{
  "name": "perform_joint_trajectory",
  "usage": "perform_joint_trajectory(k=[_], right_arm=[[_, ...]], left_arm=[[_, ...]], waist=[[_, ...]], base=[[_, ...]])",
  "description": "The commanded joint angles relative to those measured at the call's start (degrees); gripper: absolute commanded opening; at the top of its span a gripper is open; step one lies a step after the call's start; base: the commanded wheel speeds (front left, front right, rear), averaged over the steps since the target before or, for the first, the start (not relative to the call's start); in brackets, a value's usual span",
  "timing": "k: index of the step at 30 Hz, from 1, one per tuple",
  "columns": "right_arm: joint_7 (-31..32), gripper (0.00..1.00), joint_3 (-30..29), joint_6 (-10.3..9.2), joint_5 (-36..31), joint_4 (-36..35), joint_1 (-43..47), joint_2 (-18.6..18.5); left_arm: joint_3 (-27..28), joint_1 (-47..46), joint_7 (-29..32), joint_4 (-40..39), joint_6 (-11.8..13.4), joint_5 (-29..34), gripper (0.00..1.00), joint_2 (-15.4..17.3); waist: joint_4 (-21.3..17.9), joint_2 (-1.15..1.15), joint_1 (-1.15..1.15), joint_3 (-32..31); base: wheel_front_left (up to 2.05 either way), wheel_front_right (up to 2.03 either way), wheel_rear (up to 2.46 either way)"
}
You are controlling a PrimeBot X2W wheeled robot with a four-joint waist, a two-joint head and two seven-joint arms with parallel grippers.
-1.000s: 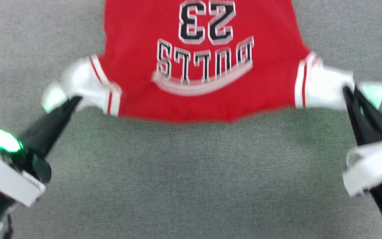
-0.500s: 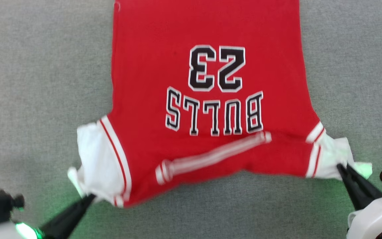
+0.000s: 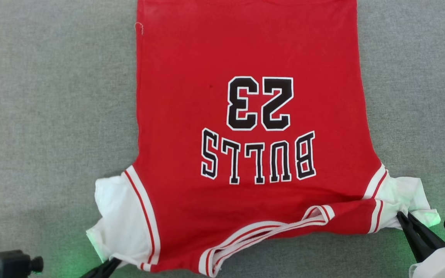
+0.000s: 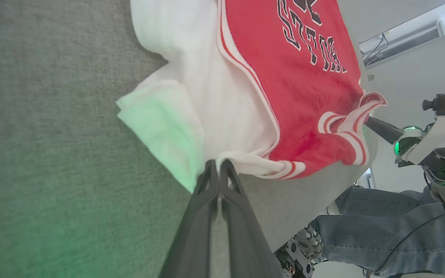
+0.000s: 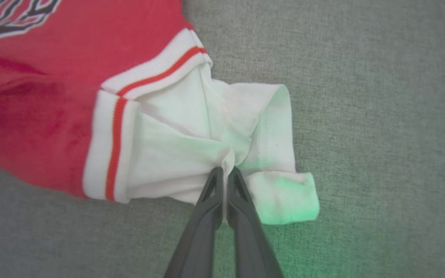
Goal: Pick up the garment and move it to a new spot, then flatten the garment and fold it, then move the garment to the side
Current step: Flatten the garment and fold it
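The garment (image 3: 245, 96), a red jersey with white sleeves and upside-down black lettering, lies spread on the grey surface with its collar toward me. At the lower left my left gripper (image 3: 111, 263) is shut on the white sleeve's edge (image 4: 222, 156); its dark fingers (image 4: 207, 200) pinch the hem in the left wrist view. My right gripper (image 3: 402, 216) is shut on the bunched white cloth of the other sleeve (image 5: 191, 135). The striped collar (image 3: 261, 231) is folded over and rumpled. The shirt's hem runs off the top of the head view.
A grey fabric-covered table (image 3: 52, 96) extends on both sides of the garment. A person's legs in jeans (image 4: 384, 227) stand beyond the table edge in the left wrist view. A small black camera mount (image 3: 14, 264) sits at the head view's lower left.
The garment has come down from hanging stretched between the grippers and now lies flat on the table. Both grippers have dropped toward the near edge, still clamped on the sleeves. The head view has shifted.
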Motion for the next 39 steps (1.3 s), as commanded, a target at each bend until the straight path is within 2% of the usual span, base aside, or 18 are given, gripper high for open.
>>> perform_joint_trajectory(k=[1, 5, 6, 7, 8, 9, 13, 19, 23, 25, 28, 33, 39], right_arm=[[0.2, 0.0, 0.1, -0.11, -0.4, 1.0, 0.5, 0.2], [0.1, 0.0, 1.0, -0.11, -1.2, 1.4, -0.6, 0.6], [-0.1, 0.05, 1.1, -0.1, -1.3, 1.3, -0.7, 0.7], [-0.4, 0.39, 1.0, -0.1, -1.5, 1.1, -0.8, 1.0], [-0.6, 0.9, 0.8, -0.1, -1.7, 0.6, -0.7, 1.2], [-0.7, 1.0, 0.8, -0.1, -1.8, -0.1, -0.3, 1.2], [-0.5, 1.0, 0.3, -0.11, -1.8, -5.4, 1.3, 1.0], [3.7, 1.0, -3.3, -0.11, 0.3, -18.7, 4.0, 1.1], [8.0, 1.0, -6.4, -0.11, 3.1, -24.6, 0.1, 1.6], [10.9, 1.0, -8.3, -0.11, 3.7, -23.9, -4.0, 0.9], [16.5, 1.0, -7.4, -0.1, 3.0, -20.0, -12.4, 0.4], [27.1, 1.0, -4.6, -0.11, -3.5, -13.2, -29.1, 7.0], [36.9, 1.0, -6.2, -0.1, -13.0, -1.2, -46.7, 11.1]], left_arm=[[-0.5, 0.0, 0.0, 0.3, 0.0, 0.8, 0.0, 0.1], [-2.3, -1.2, 0.0, 1.4, 0.0, 2.2, 0.0, -0.4], [-2.7, -1.5, 0.0, 1.5, 0.0, 2.4, 0.0, -0.5], [-3.1, -1.8, 0.0, 1.7, 0.0, 2.4, 0.0, -0.6], [-3.2, -2.2, 0.0, 1.7, 0.0, 2.5, 0.0, -0.8], [-3.3, -2.4, 0.0, 1.8, 0.0, 2.6, 0.0, -1.0], [-3.4, -2.8, 0.0, 1.8, 0.0, 2.7, 0.0, -1.2], [-3.1, -2.8, 0.0, 1.2, 0.0, 3.4, 0.0, -1.6], [-3.3, -3.7, 0.0, 0.2, 0.0, 4.3, 0.0, -1.5], [-3.6, -4.3, 0.0, -0.2, 0.0, 4.8, 0.0, -1.6], [-4.5, -5.9, 0.0, -1.0, 0.0, 5.9, 0.0, -1.7], [-5.5, -9.0, 0.0, -2.0, 0.0, 6.9, 0.0, -1.8], [-8.2, -13.7, 0.0, -3.0, 0.0, 8.7, 0.0, -2.4]], waist=[[0.0, 0.0, 0.0, -0.2], [-0.1, 0.0, 0.0, -0.6], [-0.1, 0.0, 0.0, -0.6], [-0.1, 0.0, 0.0, -0.7], [-0.2, 0.0, 0.0, -0.8], [-0.2, 0.0, 0.0, -0.8], [-0.5, 0.0, 0.0, -0.8], [-0.5, 0.0, 0.0, -0.7], [0.2, 0.0, 0.0, 0.1], [0.8, 0.0, 0.0, 0.8], [2.1, 0.0, 0.0, 1.9], [4.7, 0.0, 0.0, 4.8], [8.8, 0.0, 0.0, 8.3]], base=[[0.0, 0.0, 0.0], [0.0, 0.0, 0.0], [0.0, 0.0, 0.0], [0.0, 0.0, 0.0], [0.0, 0.0, 0.0], [0.0, 0.0, 0.0], [0.0, 0.0, 0.0], [0.0, 0.0, 0.0], [0.0, 0.0, 0.0], [0.0, 0.0, 0.0], [0.0, 0.0, 0.0], [0.0, 0.0, 0.0], [0.0, 0.0, 0.0]])
